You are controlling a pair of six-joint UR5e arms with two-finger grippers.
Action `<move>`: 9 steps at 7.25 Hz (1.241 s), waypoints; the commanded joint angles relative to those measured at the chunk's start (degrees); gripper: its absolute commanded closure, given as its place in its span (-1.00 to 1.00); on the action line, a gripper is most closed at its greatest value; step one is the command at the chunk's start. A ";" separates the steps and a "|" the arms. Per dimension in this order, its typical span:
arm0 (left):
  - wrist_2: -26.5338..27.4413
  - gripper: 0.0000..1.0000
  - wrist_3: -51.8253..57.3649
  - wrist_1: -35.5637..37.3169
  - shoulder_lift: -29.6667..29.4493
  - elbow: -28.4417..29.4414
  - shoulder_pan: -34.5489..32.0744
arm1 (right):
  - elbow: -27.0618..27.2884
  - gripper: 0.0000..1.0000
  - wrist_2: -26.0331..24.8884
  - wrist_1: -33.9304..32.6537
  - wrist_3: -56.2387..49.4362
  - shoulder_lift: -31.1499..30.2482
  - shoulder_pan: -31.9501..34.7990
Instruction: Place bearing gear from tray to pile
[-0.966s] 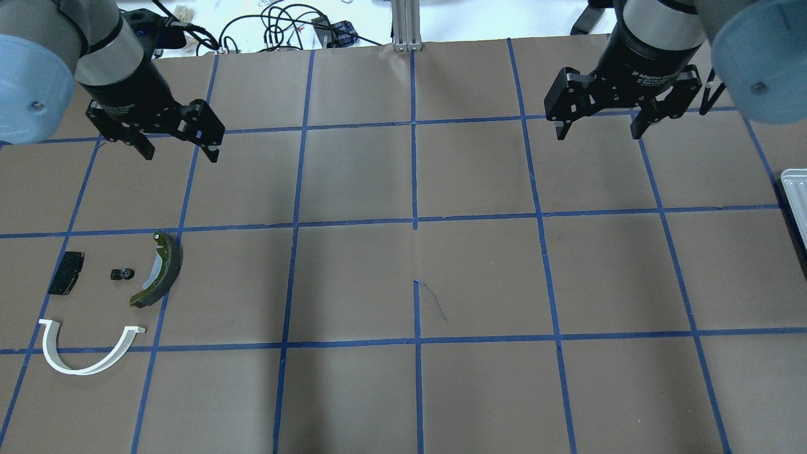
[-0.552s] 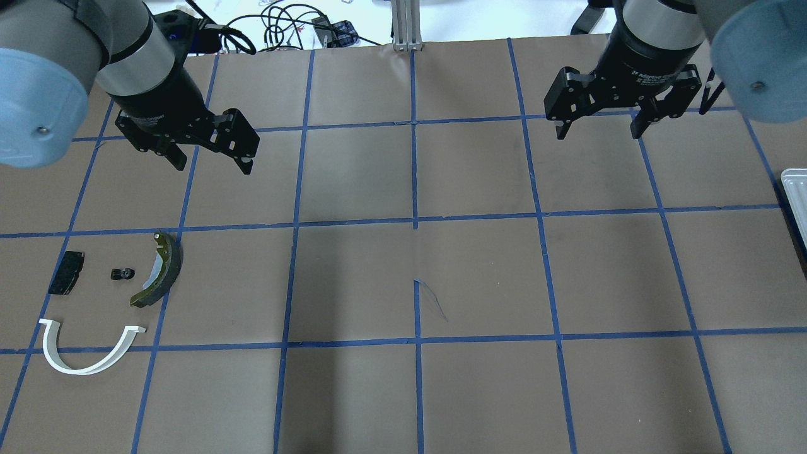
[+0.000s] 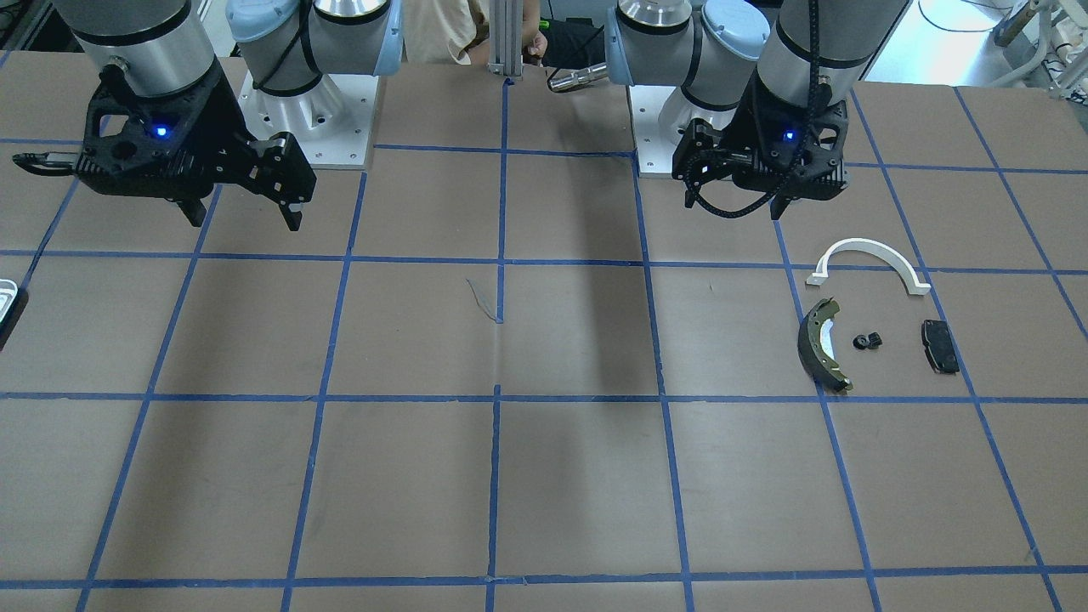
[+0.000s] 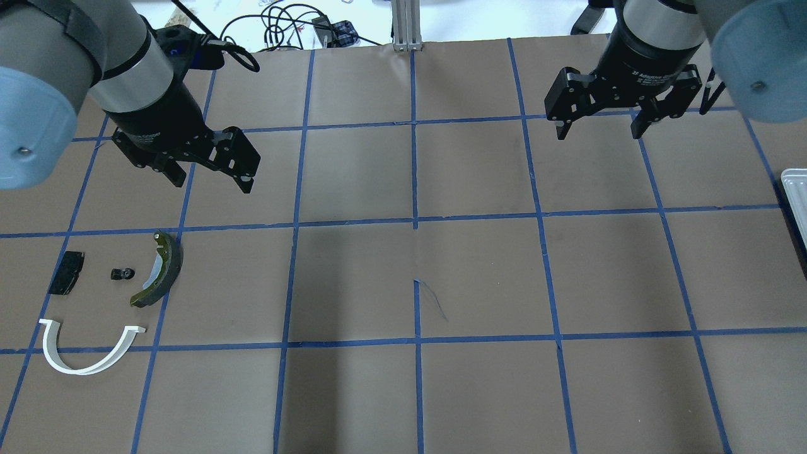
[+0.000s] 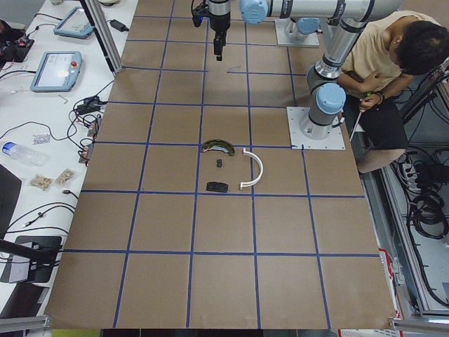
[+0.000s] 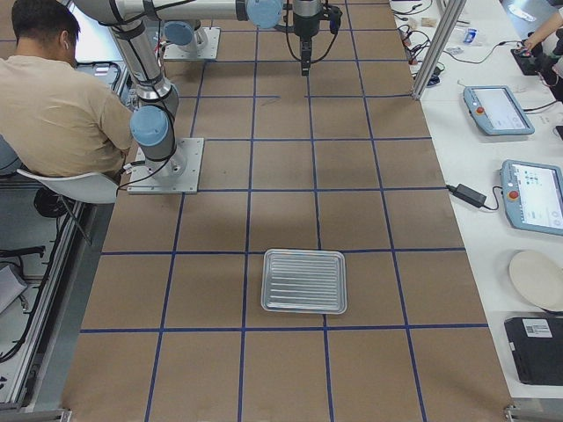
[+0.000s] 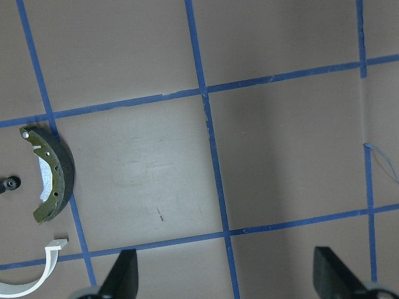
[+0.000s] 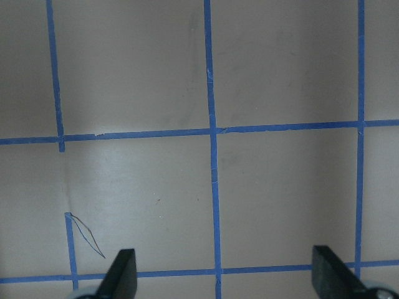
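Observation:
The bearing gear (image 4: 122, 273) is a small black part lying on the table between the black pad (image 4: 66, 272) and the olive brake shoe (image 4: 157, 270). The white half-ring bracket (image 4: 88, 354) lies just in front of them. It also shows in the front view (image 3: 867, 341). My left gripper (image 4: 212, 183) is open and empty, hovering behind and to the right of this pile. The tray (image 4: 795, 195) shows only a corner at the right edge; in the right side view (image 6: 304, 280) it holds nothing. My right gripper (image 4: 598, 133) is open and empty at the far right.
The table is brown paper with a blue tape grid. A loose curl of tape (image 4: 432, 299) lies near the middle. Cables (image 4: 284, 25) and an aluminium post (image 4: 406, 25) stand beyond the far edge. An operator (image 6: 53, 88) sits beside the robot base.
My left gripper has moved right and toward the near side, farther from the pile, still open. My right gripper has not moved. The parts on the table have not moved.

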 commanded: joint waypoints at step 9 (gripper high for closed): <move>0.02 -1.00 -0.08 0.47 0.06 -1.13 0.45 | 0.00 -1.00 0.00 0.00 0.00 0.00 -0.05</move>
